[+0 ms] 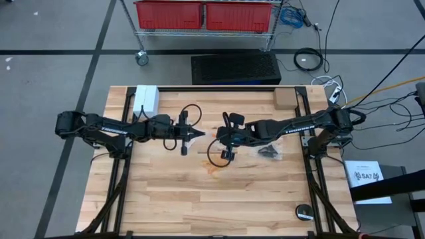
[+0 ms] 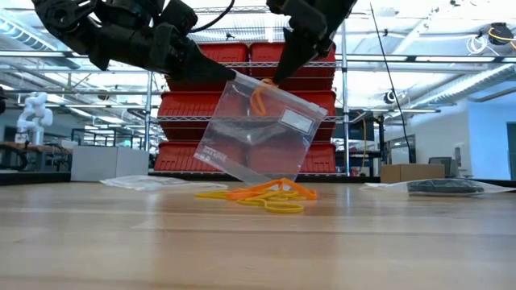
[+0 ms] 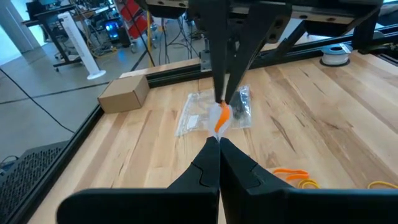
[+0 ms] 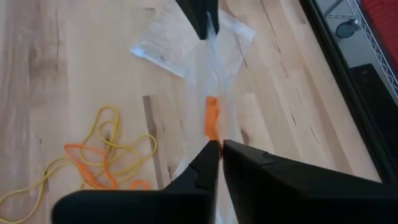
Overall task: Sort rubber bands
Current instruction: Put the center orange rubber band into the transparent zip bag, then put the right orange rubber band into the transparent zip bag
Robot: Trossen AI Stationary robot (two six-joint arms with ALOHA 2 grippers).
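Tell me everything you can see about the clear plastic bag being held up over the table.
The clear plastic bag is a transparent zip-type pouch with a white label panel, hanging tilted above the wooden table. The left gripper pinches one top corner, fingers shut. The right gripper is at the bag's mouth with an orange rubber band dangling into the opening. The bag's lower corner sits just above or on the pile of orange and yellow rubber bands.

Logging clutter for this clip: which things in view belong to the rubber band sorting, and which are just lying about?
Belongs to the job:
- orange and yellow rubber bands piled on the table
- clear zip bag held up by the left end effector
- orange band at the bag mouth, at the right end effector

Lying about:
- cardboard box
- white box
- tape roll
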